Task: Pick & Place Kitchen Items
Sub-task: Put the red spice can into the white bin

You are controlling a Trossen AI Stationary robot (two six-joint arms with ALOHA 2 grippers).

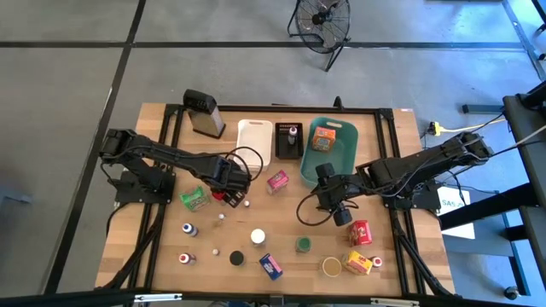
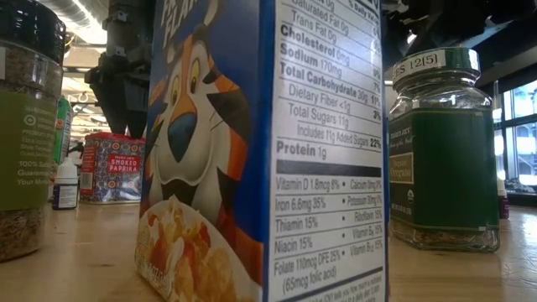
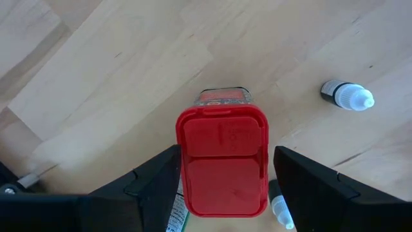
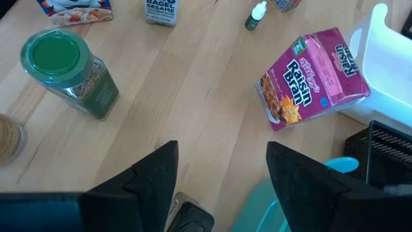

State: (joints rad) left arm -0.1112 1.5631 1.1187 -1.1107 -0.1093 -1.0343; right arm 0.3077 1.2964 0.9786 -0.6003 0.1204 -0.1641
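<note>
A red-capped spice jar (image 3: 222, 161) stands near the middle of the desk (image 1: 162, 230), toward its left edge, framed by the spread fingers of the left claw (image 1: 232, 179); contact cannot be made out. A pink Raisin Bran box (image 4: 315, 77) lies beside the white bin (image 1: 254, 136). The right claw (image 4: 219, 187) is held open and empty by the teal basket (image 1: 345, 158).

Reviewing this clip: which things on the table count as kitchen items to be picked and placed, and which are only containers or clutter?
Job items: red-lidded container between the open left gripper fingers; Raisin Bran box; green-lidded jar; blue cereal box; orange box in the teal basket.

Not job items: white bin; black tray; box grater.
</note>
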